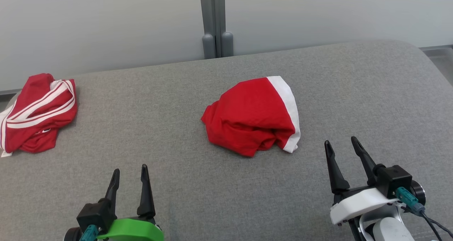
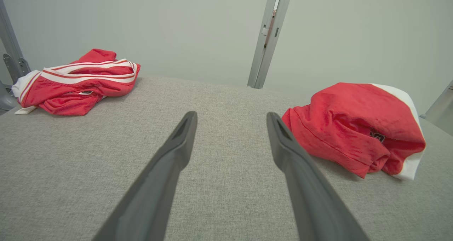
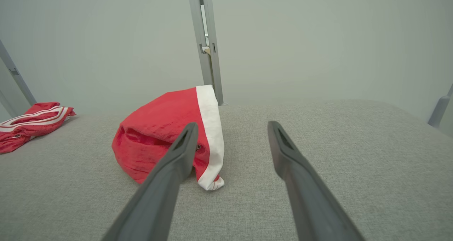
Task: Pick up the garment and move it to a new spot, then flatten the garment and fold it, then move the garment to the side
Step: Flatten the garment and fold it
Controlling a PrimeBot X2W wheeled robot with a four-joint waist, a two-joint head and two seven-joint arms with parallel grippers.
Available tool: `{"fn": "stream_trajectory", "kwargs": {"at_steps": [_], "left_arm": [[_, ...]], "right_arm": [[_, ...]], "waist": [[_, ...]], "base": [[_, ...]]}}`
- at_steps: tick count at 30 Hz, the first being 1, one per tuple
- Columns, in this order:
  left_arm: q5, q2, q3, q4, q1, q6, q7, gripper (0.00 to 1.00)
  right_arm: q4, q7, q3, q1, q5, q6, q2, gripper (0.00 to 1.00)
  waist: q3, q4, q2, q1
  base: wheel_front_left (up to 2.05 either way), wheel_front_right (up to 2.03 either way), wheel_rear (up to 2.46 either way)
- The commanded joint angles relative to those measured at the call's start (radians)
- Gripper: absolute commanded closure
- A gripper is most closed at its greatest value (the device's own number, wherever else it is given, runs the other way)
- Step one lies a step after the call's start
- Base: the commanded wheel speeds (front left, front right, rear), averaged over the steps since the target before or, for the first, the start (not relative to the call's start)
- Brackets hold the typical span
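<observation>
Setting: a robotics test laboratory. Indicators:
- Plain pale partition panels point(image 1: 99, 25) meet at a grey metal post point(image 1: 212, 18).
- A counter point(image 1: 226, 198) padded in grey fabric extends in front of the post.
- Farther forward of the post, the left end effector point(image 1: 130, 168) and right end effector point(image 1: 340, 140) carry exposed teal connectors point(image 1: 407, 195).

The surface point(image 1: 177, 135) is read as a clock face, with the robot at 6 o'clock. The garment point(image 1: 253, 115) is found on it near the middle, a little toward 1 o'clock. A second garment point(image 1: 37, 113) is set on the surface at 10 o'clock, at its edge, well apart from the first. Behind the far edge, at 12 o'clock, the post point(image 1: 214, 21) is seen against the wall point(image 1: 106, 21). The left gripper point(image 1: 130, 170) is placed over the surface at 7 o'clock. The right gripper point(image 1: 340, 141) is placed at 5 o'clock, near the garment's 4 o'clock side and not touching it.
</observation>
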Motion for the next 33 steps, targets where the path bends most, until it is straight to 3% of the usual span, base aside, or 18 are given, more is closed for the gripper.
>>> {"fn": "stream_trajectory", "kwargs": {"at_steps": [1,14,20,26,33], "left_arm": [[-0.004,0.000,0.000,0.002,0.013,0.002,-0.001,0.00],[-0.006,0.000,-0.014,0.014,0.003,-0.001,-0.001,0.00],[0.001,0.001,-0.023,0.009,-0.023,-0.001,-0.001,0.00],[-0.004,0.001,-0.043,0.012,-0.047,0.002,-0.001,0.00],[-0.011,0.001,-0.073,0.019,-0.081,0.005,0.000,0.00]], "right_arm": [[0.002,-0.003,0.001,-0.008,0.005,0.000,-0.002,0.00],[0.028,-0.003,-0.008,-0.020,0.000,0.000,-0.002,0.00],[0.115,0.001,-0.043,-0.147,-0.023,0.000,-0.003,0.00],[0.261,0.123,-0.058,-0.373,-0.063,0.000,-0.002,0.00],[0.461,0.309,-0.009,-0.559,-0.056,-0.001,-0.028,0.00]], "waist": [[0.001,0.000,0.0000,0.0000],[0.013,0.017,0.0000,0.0000],[0.046,0.041,0.0000,0.0000],[0.088,0.079,0.0000,0.0000],[0.139,0.140,0.0000,0.0000]], "base": [[0.00,0.00,0.00],[0.00,0.00,0.00],[0.00,0.00,0.00],[0.00,0.00,0.00],[0.00,0.00,0.00]]}}
